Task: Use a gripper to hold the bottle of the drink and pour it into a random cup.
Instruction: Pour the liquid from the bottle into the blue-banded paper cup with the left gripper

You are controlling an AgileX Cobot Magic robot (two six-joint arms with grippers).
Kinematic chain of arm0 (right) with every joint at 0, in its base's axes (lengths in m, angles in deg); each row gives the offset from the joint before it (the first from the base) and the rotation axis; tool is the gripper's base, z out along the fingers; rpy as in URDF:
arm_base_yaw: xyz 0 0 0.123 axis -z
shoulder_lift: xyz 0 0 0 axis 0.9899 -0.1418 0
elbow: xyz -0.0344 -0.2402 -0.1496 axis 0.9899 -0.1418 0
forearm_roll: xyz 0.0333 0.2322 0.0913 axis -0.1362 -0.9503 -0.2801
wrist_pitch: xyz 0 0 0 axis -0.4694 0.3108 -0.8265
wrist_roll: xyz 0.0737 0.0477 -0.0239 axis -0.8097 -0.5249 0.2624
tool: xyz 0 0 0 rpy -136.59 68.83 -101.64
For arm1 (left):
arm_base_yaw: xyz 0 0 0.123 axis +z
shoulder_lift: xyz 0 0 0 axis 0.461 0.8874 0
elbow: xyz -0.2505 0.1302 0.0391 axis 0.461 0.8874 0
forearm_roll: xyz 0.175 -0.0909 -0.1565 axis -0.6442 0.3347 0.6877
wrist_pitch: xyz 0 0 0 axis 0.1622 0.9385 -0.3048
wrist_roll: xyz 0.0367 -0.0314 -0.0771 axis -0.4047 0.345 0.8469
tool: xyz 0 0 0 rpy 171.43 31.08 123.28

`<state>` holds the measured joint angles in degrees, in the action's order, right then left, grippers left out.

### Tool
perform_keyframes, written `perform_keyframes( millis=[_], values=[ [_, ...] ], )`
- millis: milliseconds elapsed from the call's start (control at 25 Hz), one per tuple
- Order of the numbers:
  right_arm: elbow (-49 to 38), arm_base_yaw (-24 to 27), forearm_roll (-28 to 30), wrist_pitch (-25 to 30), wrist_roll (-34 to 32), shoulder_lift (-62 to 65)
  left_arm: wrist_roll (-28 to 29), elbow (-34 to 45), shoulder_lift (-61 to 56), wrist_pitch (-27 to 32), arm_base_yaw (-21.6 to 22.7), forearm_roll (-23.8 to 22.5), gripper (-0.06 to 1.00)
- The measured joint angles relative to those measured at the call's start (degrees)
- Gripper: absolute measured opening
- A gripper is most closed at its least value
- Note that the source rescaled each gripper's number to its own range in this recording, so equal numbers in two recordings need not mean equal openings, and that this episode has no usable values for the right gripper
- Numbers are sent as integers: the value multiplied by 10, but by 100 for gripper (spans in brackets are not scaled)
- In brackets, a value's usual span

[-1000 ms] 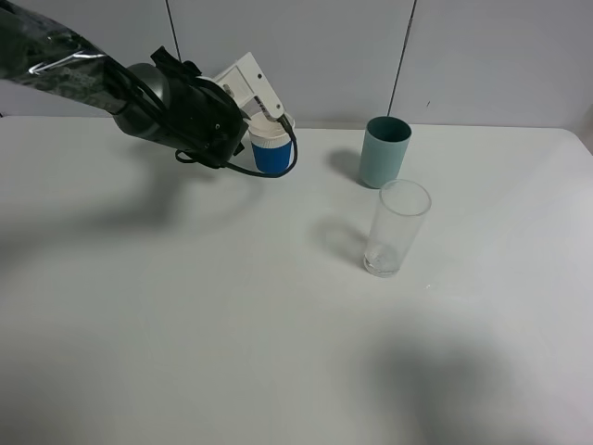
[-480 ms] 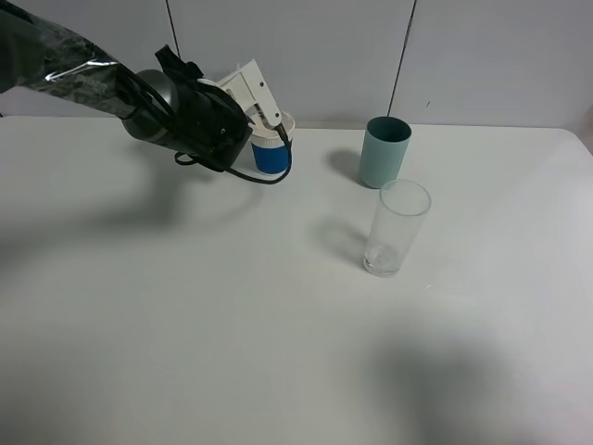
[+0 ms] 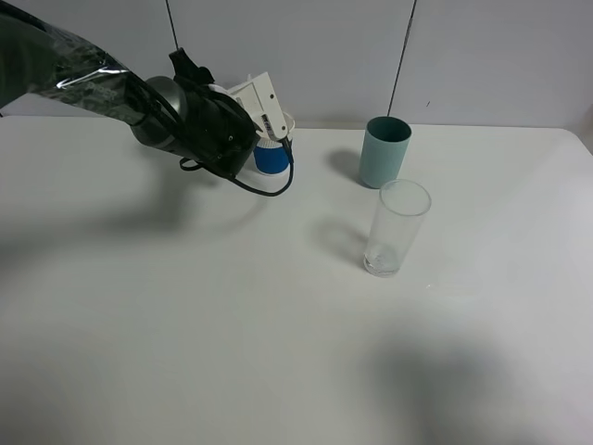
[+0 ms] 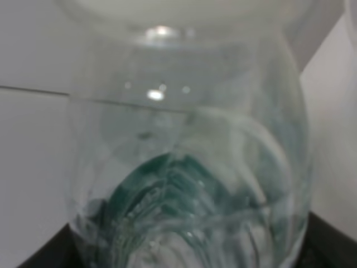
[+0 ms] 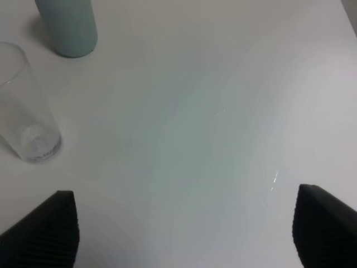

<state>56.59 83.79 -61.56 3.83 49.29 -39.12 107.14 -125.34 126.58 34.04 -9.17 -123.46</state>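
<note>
Nearest us, the right end effector (image 5: 184, 229) hangs released, its fingers spread wide over the surface (image 3: 232, 324). Further in, right of the middle, the tall clear glass (image 3: 397, 227) stands upright and looks empty. Beyond it, near the far edge, stands the teal cup (image 3: 383, 151); we cannot see into it. Left of that along the far edge, the left end effector (image 3: 259, 111) grasps the bottle (image 4: 189, 167), clear plastic with a dark green label showing through. It is held just above the blue-banded white cup (image 3: 271, 158). Whether either holds any drink we cannot tell.
</note>
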Motion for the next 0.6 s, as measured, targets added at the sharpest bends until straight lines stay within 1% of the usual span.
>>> perform_keyframes(
  millis=[360,600],
  values=[
    [0,0,0,0,0,0,-64,-3,0,7,-1,1,0],
    [0,0,0,0,0,0,-77,-27,0,23,-1,0,0]
  ],
)
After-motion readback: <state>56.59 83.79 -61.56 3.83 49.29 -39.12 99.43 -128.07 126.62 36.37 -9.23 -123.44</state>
